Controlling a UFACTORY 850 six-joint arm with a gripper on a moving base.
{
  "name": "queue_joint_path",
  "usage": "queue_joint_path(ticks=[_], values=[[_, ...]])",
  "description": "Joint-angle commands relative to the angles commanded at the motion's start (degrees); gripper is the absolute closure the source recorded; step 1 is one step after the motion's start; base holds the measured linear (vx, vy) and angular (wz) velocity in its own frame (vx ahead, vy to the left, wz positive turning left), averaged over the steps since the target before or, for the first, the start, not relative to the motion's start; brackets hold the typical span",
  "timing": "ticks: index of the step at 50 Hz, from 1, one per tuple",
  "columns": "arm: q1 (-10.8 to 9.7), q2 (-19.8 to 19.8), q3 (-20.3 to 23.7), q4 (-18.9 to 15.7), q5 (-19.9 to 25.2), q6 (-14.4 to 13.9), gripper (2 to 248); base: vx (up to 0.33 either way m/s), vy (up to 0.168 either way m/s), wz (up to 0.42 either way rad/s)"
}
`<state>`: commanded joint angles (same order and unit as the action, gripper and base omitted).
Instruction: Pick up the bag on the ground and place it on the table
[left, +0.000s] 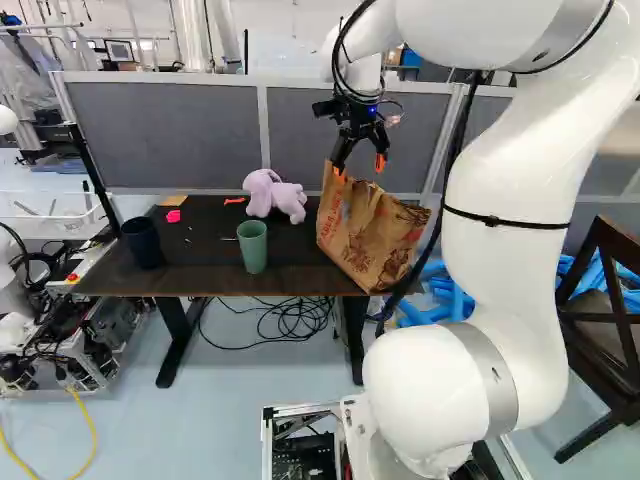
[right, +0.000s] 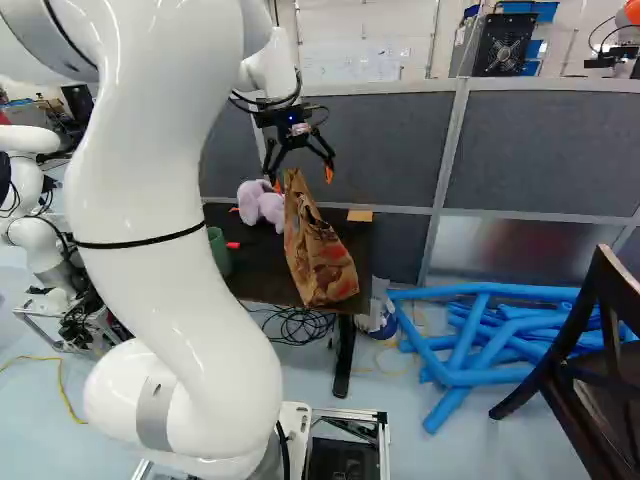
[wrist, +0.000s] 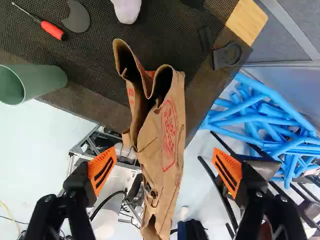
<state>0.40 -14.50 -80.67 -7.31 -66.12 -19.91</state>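
Big stuff first: the tall white robot arm (left: 510, 270) is reaching out in front of a grey panelled partition (left: 360, 130), so I'd watch the clearance behind if it needs to shift further over. The dark rectangular worktop (left: 190, 280) is the destination, and the pile of blue tubes (right: 490, 377) is on the floor beyond its right end, so anything tipping that way probably lands by them.

The crumpled brown paper bag (left: 365, 235) with red print is at the worktop's right front corner, tilted, part of it past the edge. Can't tell how much is really supported. If its weight is mostly outside, it could slide off, imo. The black claw (wrist: 165, 171) with orange pads is released, one finger on each side of the bag, neither touching. Back out crooked and a pad might snag the paper and drag it down.

Shoving it inward looks risky too: the purple plush toy (left: 290, 205) and green cup (left: 252, 248) are near, and the small red-handled screwdriver (wrist: 52, 30) lies past the cup.
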Motion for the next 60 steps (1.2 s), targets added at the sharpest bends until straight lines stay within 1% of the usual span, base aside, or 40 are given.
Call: queue_joint_path(ticks=[12, 35, 60], values=[[0.0, 1.64, -0.44, 0.0, -1.96, 0.0, 3, 0.0, 0.0, 0.0], [-0.01, 3.72, -2.62, 0.0, -6.13, 0.0, 3, 0.0, 0.0, 0.0], [-0.01, 4.03, -2.85, 0.0, -6.53, 0.0, 3, 0.0, 0.0, 0.0]])
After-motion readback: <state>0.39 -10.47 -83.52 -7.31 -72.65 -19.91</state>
